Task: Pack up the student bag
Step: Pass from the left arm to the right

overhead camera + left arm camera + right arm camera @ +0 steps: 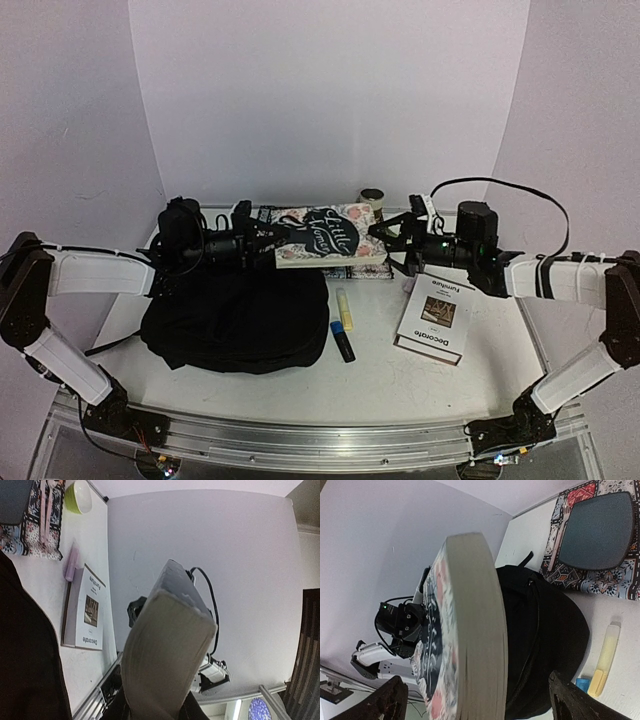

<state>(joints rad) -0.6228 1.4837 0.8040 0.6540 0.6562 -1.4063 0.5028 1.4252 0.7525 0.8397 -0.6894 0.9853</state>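
The student bag [235, 320] is a big soft black backpack lying at the table's front left; it also shows in the right wrist view [545, 630]. A thick book with a floral cover [330, 237] hangs level in the air above the bag's far edge. My left gripper [268, 238] is shut on the book's left end; in the left wrist view the book's page edge [165, 650] fills the space between its jaws [160, 707]. My right gripper [385, 232] is at the book's right end, jaws wide open [480, 700] on either side of the book [475, 630], not touching it.
A white booklet [435, 318] lies right of the bag. A yellow highlighter [343, 308] and a blue-and-black marker [342, 340] lie between them. A patterned cloth [360, 270] lies flat under the held book. A small round greenish object [372, 197] stands at the back.
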